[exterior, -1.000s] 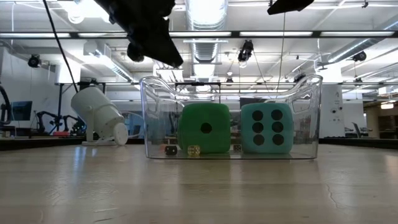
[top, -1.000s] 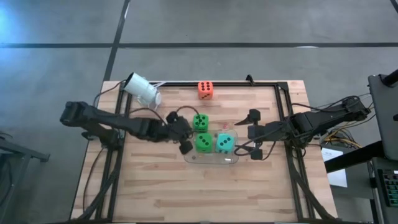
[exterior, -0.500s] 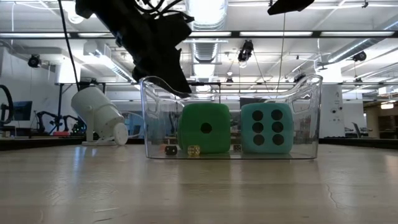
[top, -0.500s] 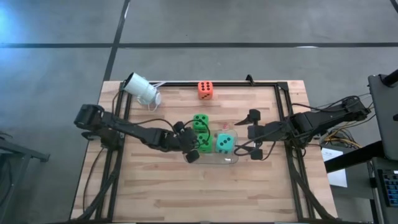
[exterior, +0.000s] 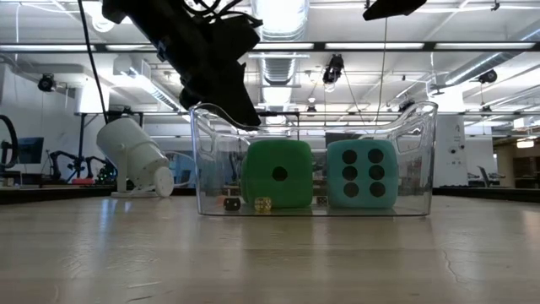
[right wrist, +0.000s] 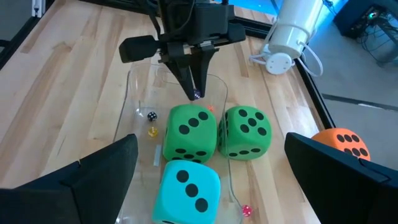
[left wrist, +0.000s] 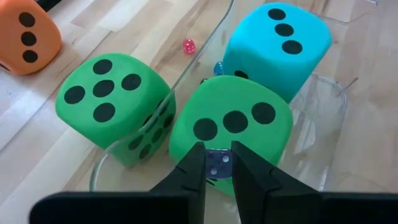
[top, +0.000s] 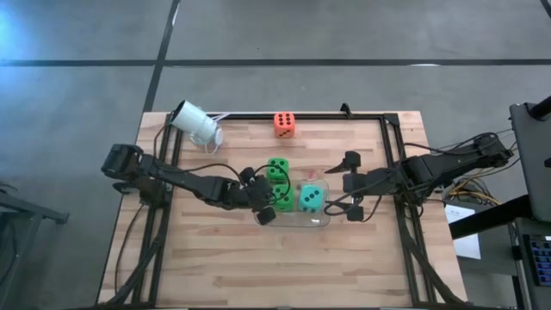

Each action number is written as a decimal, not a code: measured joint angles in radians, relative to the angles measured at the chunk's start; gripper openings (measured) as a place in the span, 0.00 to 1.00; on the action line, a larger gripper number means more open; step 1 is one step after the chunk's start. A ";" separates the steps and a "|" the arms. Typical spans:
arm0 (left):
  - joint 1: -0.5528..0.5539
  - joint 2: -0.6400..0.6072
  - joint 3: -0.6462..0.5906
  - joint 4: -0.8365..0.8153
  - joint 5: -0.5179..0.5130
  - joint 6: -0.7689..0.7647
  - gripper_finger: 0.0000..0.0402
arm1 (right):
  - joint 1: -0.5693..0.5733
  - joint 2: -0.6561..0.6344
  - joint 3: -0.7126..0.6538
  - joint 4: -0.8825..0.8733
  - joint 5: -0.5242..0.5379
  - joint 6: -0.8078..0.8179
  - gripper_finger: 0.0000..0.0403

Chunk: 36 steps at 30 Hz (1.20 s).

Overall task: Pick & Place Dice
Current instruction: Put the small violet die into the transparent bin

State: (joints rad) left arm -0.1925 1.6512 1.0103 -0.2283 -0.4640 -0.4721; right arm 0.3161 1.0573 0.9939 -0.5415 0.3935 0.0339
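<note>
A clear tray [top: 293, 220] sits mid-table with a green die [top: 281, 198] and a teal die [top: 312, 198] resting on its floor. A second green die [top: 277, 168] stands on the table against the tray's far wall. The orange die [top: 285, 124] sits near the far edge. My left gripper [top: 267, 209] hangs over the tray's left end [exterior: 211, 169], shut on a tiny blue die [left wrist: 217, 165]. My right gripper [top: 353, 186] hovers open at the tray's right end, touching nothing. My left gripper pinches the tiny blue die [right wrist: 196, 94] between its two fingertips [left wrist: 196, 163], at their very ends. The fingers point down from above, slanting toward the tray. The die is lifted clear, above the tray's left rim and beside the inner green die [left wrist: 233, 134].
A white cylindrical camera [top: 196, 123] lies at the far left corner with its cable. Tiny black and yellow dice [right wrist: 151, 122] lie on the tray floor, and a tiny red one [left wrist: 188, 45] on the table. A black frame [top: 362, 114] borders the table's far edge and sides.
My left arm has reached toward the table's right and near side and come down, bringing its fingertips from left of the outer green die to just over the tray's left rim. It has kept still for the last half second. The dice and tray have not moved.
</note>
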 joint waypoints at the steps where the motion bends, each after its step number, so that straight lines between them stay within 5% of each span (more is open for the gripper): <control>1: 0.000 0.000 0.000 0.000 0.000 0.000 0.13 | 0.000 0.000 0.000 0.000 0.000 0.000 0.99; 20: 0.000 0.000 -0.001 0.000 0.026 0.029 0.13 | 0.000 0.000 0.000 0.003 0.000 -0.013 0.99; 36: 0.000 0.000 -0.002 -0.004 0.270 0.083 0.21 | 0.000 0.000 0.000 0.009 0.000 -0.055 0.99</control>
State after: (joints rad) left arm -0.1928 1.6512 1.0084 -0.2321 -0.1942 -0.3895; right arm 0.3158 1.0572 0.9941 -0.5325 0.3935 -0.0210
